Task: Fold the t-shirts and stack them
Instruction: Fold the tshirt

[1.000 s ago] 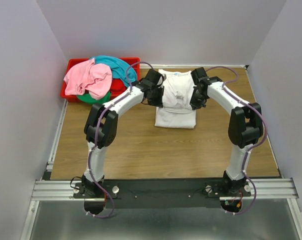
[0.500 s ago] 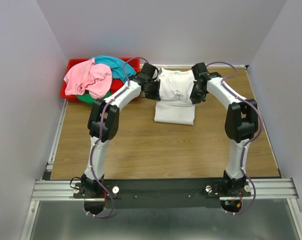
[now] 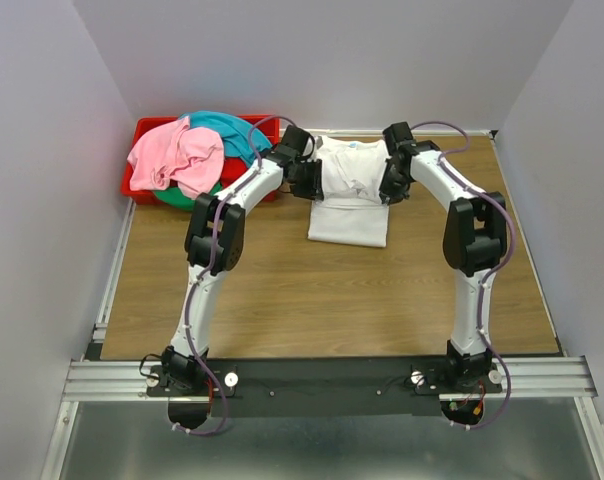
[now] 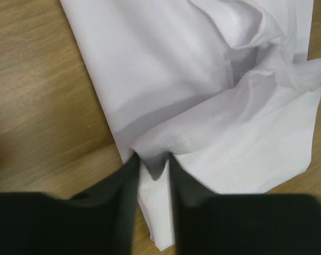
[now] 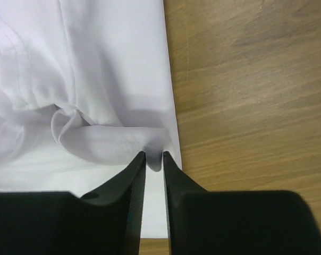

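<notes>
We're over the far middle of the wooden table [image 3: 282, 290], where the white t-shirt [image 3: 350, 205] lies with both arms reaching in on it, one from each side. Its near half is a flat, tidy rectangle; the far half between the two wrists is bunched and creased. On the left wrist view the left gripper [image 4: 151, 156] sits at the shirt's left edge, its black fingers [image 4: 123, 196] a little apart, and a raised ridge of white cloth runs straight into the gap. We cannot tell whether that ridge is squeezed or just lying there. Over to the right gripper [image 5: 153, 154] at the shirt's right edge: a narrower slit here, with a small tip of fold poking between the fingers [image 5: 131, 191], and again we cannot tell if it is nipped. Away in the far left corner is the red bin [image 3: 147, 126], heaped with the pink t-shirt [image 3: 177, 155] on top, the teal t-shirt [image 3: 232, 130] behind and the green t-shirt [image 3: 187, 197] peeking out beneath
</notes>
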{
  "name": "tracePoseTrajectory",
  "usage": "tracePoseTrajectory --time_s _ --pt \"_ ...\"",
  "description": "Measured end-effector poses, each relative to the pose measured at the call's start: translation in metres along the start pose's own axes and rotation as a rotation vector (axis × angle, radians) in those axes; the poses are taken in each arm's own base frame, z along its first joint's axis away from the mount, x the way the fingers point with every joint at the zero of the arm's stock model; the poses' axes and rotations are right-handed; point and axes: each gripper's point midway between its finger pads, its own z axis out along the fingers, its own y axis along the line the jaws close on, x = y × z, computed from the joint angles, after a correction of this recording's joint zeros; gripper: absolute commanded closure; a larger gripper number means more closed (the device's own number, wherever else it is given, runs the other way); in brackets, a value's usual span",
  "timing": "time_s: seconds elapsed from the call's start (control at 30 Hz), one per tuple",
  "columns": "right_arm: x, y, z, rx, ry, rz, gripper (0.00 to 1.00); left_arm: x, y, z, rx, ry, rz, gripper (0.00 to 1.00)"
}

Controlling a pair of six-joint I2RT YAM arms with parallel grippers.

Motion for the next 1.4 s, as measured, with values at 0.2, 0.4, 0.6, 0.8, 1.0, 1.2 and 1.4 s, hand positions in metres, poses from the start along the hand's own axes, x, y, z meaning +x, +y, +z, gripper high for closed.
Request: tracePoseTrajectory --time_s 0.2,0.4,0.6,0.8,1.0,1.2,1.4 --pt "-0.022 0.009 -0.009 -0.046 -0.037 -0.003 0.25 -0.031 -0.002 -0.007 0.009 -0.061 0.019 0.1" --pt "-0.04 0.026 -0.033 -0.139 -0.086 -0.02 0.26 -0.039 -0.013 -0.033 0.026 -0.117 0.044 0.1" --pt "-0.019 0.042 -0.053 -0.237 -0.043 -0.061 0.27 -0.003 -0.027 -0.05 0.046 -0.096 0.075 0.11" --pt "0.028 0.066 -0.049 -0.288 0.057 -0.134 0.29 0.048 -0.052 -0.031 0.106 -0.03 0.128 0.11" --pt "0.05 0.073 -0.038 -0.285 0.107 -0.165 0.29 0.085 -0.073 -0.013 0.16 0.015 0.165 0.11" --pt "0.06 0.067 -0.012 -0.248 0.157 -0.157 0.29 0.1 -0.077 -0.002 0.181 0.01 0.179 0.11" --pt "0.065 0.063 0.012 -0.202 0.181 -0.148 0.29 0.102 -0.075 0.003 0.193 -0.017 0.187 0.11"
